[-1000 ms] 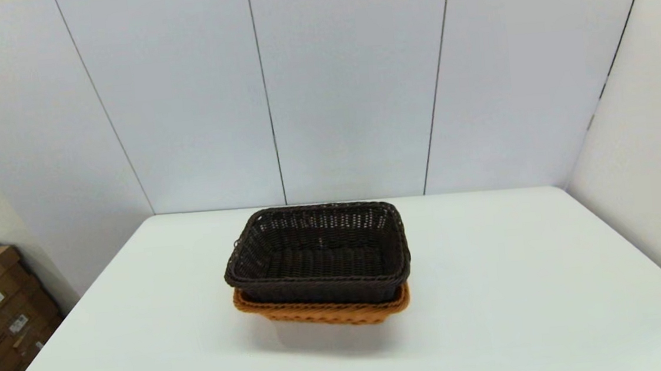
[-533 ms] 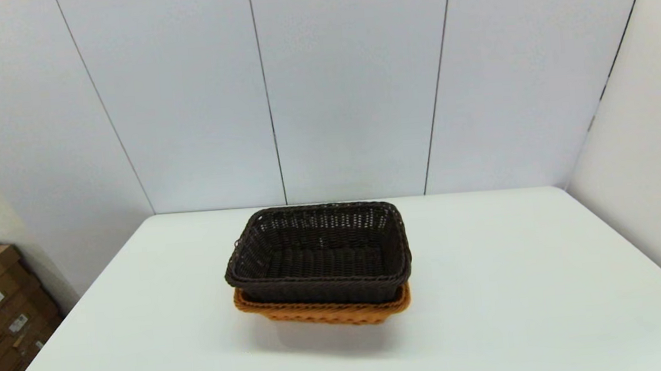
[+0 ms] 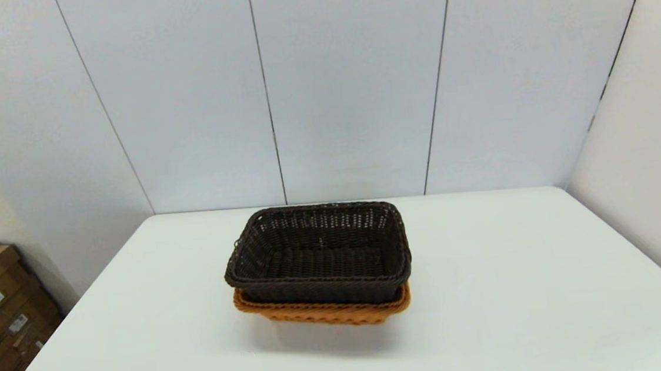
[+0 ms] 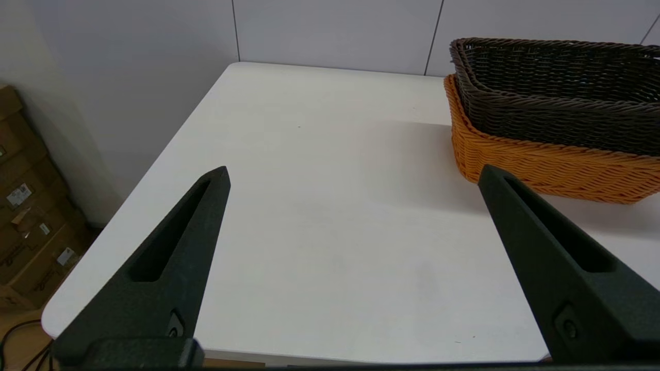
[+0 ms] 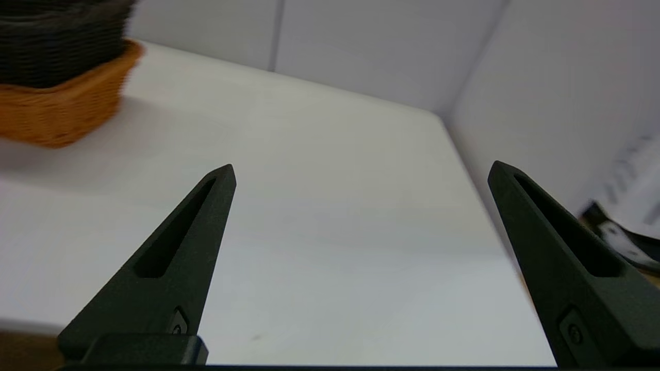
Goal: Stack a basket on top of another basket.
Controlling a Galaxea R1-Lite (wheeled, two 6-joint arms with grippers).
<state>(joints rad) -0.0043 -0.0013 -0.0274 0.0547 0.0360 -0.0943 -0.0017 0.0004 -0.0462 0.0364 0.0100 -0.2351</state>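
A plain white rectangular table [image 3: 521,288] with rounded corners stands against pale panelled walls. Directly on it, near the middle and a little toward the far edge, rests an orange-tan rectangular woven wicker basket with a braided rim [image 3: 323,314], its base flat on the tabletop. A soft shadow falls on the white surface just in front of this basket. Nested in it is a dark brown rectangular woven wicker basket [image 3: 318,257], which does not touch the tabletop.

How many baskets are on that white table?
2. The dark brown basket sits nested in the orange-tan basket, mid-table. Nothing else shows on the table.
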